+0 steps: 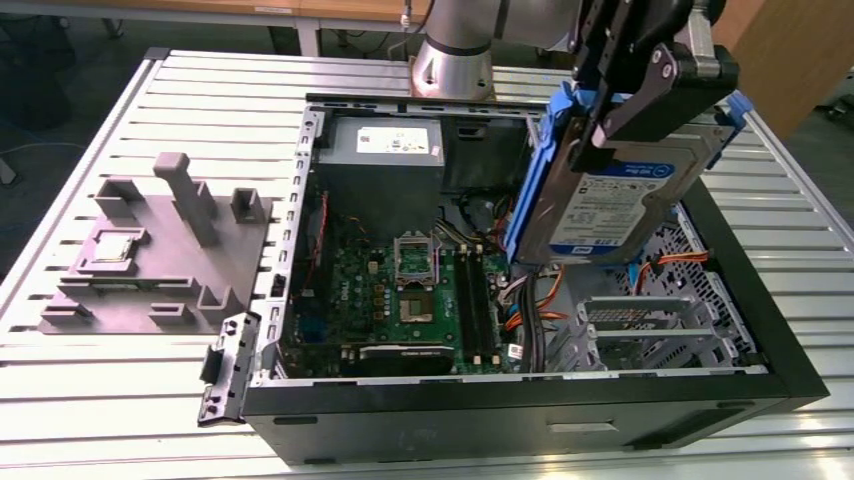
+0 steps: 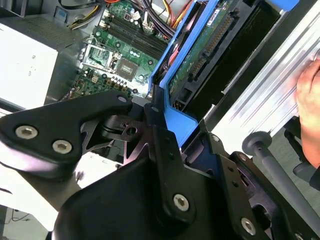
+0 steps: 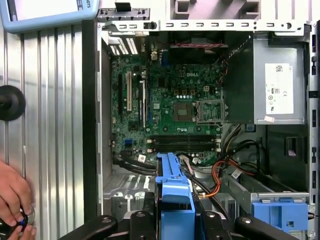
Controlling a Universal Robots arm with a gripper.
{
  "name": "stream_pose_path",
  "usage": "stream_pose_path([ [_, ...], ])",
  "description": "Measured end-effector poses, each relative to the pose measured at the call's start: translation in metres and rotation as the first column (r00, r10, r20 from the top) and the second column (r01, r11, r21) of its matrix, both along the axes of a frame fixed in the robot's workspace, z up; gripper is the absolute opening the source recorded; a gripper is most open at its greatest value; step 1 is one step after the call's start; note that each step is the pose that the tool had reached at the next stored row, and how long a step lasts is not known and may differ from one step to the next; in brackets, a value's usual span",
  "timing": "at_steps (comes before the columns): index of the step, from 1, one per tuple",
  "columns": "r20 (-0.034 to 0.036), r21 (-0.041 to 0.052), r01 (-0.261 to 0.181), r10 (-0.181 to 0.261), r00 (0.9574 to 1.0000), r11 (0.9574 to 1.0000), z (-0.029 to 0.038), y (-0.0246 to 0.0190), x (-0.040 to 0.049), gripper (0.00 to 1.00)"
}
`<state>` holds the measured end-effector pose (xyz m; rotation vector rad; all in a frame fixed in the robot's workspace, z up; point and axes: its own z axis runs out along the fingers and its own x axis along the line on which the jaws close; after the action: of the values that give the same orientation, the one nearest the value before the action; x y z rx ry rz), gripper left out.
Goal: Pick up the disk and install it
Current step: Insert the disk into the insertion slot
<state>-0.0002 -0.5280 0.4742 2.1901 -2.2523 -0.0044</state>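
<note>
- Slatted grey metal surface (image 1: 200, 100) carries an open black computer case (image 1: 507, 415).
- I see my pincer (image 1: 630, 118) clamped on the silver, blue-railed hard disk (image 1: 607, 210) above the case.

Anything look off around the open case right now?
Yes: a person's hand is over the slatted metal table, right beside the open black computer case. The silver hard drive with blue side rails hangs steeply tilted in the claw above the case.
</note>
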Motion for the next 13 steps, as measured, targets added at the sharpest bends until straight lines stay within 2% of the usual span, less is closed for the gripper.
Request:
stream_pose_path([
  [3,0.0000,0.0000,0.000,0.000,1.0000,1.0000,-0.0002,-0.0024,0.0011,0.36],
  [10,0.0000,-0.0001,0.000,0.000,1.0000,1.0000,-0.0009,-0.0144,0.0047,0.36],
  [13,-0.0002,0.0000,0.000,0.000,1.0000,1.0000,-0.0017,-0.0179,0.0079,0.36],
])
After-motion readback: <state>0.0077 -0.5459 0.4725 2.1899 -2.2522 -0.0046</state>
